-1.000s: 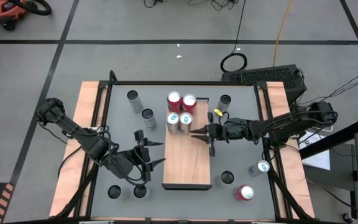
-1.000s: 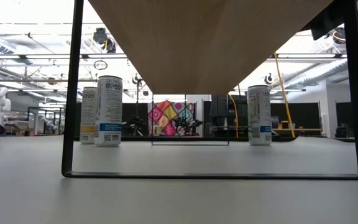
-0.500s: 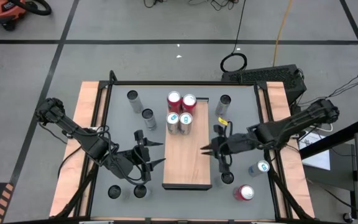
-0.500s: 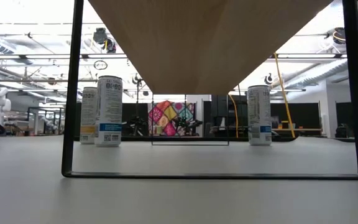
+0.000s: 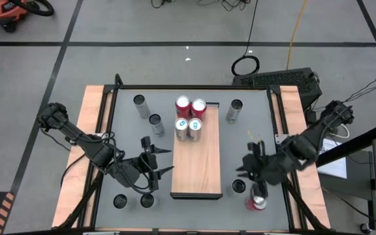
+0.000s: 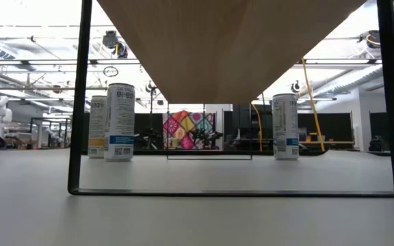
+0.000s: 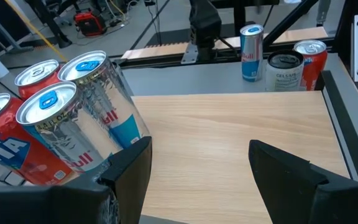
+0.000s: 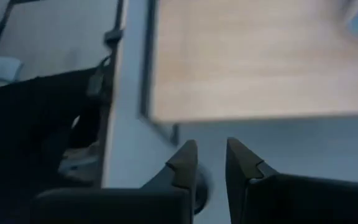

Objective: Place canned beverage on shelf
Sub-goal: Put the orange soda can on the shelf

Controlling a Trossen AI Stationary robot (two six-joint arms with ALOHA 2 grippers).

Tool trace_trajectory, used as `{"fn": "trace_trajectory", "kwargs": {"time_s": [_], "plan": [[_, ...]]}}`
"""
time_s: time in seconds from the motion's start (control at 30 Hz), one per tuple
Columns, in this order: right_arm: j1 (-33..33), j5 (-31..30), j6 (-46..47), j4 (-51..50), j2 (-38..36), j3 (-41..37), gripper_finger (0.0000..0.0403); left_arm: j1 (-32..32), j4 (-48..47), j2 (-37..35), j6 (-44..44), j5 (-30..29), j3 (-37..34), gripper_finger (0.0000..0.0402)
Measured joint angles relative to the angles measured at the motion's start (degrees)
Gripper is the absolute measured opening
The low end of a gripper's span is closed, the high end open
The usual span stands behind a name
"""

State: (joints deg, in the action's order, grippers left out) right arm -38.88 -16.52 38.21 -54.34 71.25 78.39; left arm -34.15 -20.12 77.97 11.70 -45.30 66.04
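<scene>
The shelf (image 5: 198, 163) is a light-brown wood-grain board in the table's middle. At its far end stand two red cans (image 5: 190, 105) and two silver-and-blue cans (image 5: 188, 128), which also show in the left wrist view (image 7: 73, 124). My left gripper (image 5: 164, 160) waits open at the shelf's left side, its fingers (image 7: 135, 162) pointing across the board. My right gripper (image 5: 242, 171) is empty. It hovers right of the shelf's near end, above a dark-topped can (image 5: 238, 187), with a narrow gap between its fingers (image 8: 185, 163).
Grey cans (image 5: 140, 102) (image 5: 156, 124) (image 5: 234, 109) stand on the grey table at the far side. Dark-topped cans (image 5: 119, 201) (image 5: 147, 200) stand near left. A red can (image 5: 258, 203) stands near right, partly under my right arm. The low view shows the shelf's underside (image 6: 231, 41).
My right gripper has drawn back from beside the cans on the shelf. It has gone toward the table's near and right edges, off the board and over the table by the dark-topped can. The cans on the shelf have stayed put.
</scene>
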Motion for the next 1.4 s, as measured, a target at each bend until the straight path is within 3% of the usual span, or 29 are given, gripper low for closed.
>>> {"fn": "trace_trajectory", "kwargs": {"time_s": [0.2,0.43,0.87,1.1,1.4], "plan": [[-7.2,0.7,10.7,-2.6,1.9,0.0,0.0070,0.0,-0.2,0.0,0.7,0.0,0.0,0.0261],[-12.3,7.2,21.4,-9.7,5.2,0.0,0.0141,0.0,-0.2,0.0,2.0,0.0,0.0,0.0261],[-16.8,9.6,24.8,-10.9,12.7,0.0,0.0300,0.0,4.6,4.8,4.5,0.0,0.0,0.0261],[-17.1,10.8,23.5,-11.1,15.7,0.0,0.0330,0.0,11.7,8.5,4.5,0.0,0.0,0.0261],[-17.1,10.8,20.4,-12.0,18.6,0.0,0.0334,0.0,15.7,10.0,4.5,0.0,0.0,0.0261]]}}
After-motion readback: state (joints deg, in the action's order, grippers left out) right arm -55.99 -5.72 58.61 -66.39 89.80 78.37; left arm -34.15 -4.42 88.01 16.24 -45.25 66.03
